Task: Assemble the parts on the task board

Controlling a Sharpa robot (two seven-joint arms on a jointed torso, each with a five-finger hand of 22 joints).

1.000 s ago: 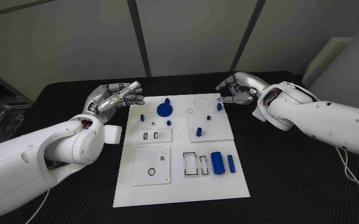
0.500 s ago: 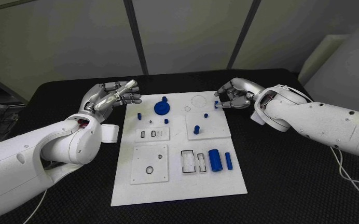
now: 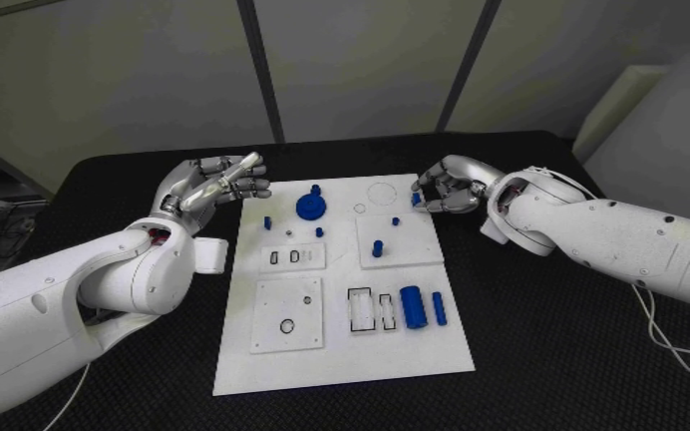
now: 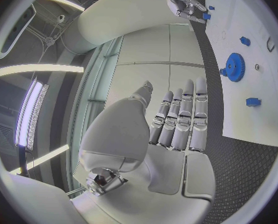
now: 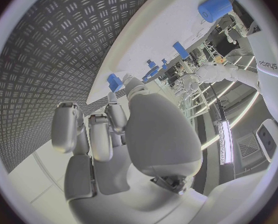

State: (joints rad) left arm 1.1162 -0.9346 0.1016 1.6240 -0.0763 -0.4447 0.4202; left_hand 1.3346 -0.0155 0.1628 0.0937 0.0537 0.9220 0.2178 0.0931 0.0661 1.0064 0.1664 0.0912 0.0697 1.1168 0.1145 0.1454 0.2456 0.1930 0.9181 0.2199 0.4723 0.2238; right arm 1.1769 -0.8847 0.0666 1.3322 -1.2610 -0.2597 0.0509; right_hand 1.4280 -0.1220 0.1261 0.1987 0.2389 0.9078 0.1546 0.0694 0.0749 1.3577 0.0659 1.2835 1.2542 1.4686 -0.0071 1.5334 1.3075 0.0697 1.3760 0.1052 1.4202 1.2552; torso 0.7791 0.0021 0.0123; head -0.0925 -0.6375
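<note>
Resting on black table [image 3: 546, 351]: white task board [image 3: 338, 361], in the middle, long side running away from the robot.
Right hand [image 3: 449, 190]: over the board's far right corner, fingers curled round a small blue peg [image 3: 416, 199]; thumb and fingertips seem to pinch it; peg at or just above the board surface, contact with the board cannot be told.
Same hand, right wrist view: fingertips [image 5: 117, 115] close by the blue peg [image 5: 114, 80] at the board's edge.
Left hand [image 3: 215, 185]: off the board's far left corner, above the table, holding nothing; fingers stretched out straight and side by side, thumb apart.
Same hand, left wrist view: palm and straight fingers [image 4: 181, 119] bare, nothing between them.
Blue gear [image 3: 312, 209]: far left part of the board, a small blue piece just beyond it.
Small blue pegs: one [image 3: 267, 221] left of the gear, one [image 3: 319, 232] nearer than the gear, one [image 3: 394, 220] and one [image 3: 377, 247] on the right raised plate.
Blue cylinder [image 3: 413, 307]: lying on the board's near right part, slim blue bar [image 3: 439, 308] just beside it on the right.
Rectangular slots [image 3: 373, 311]: just left of the cylinder.
</note>
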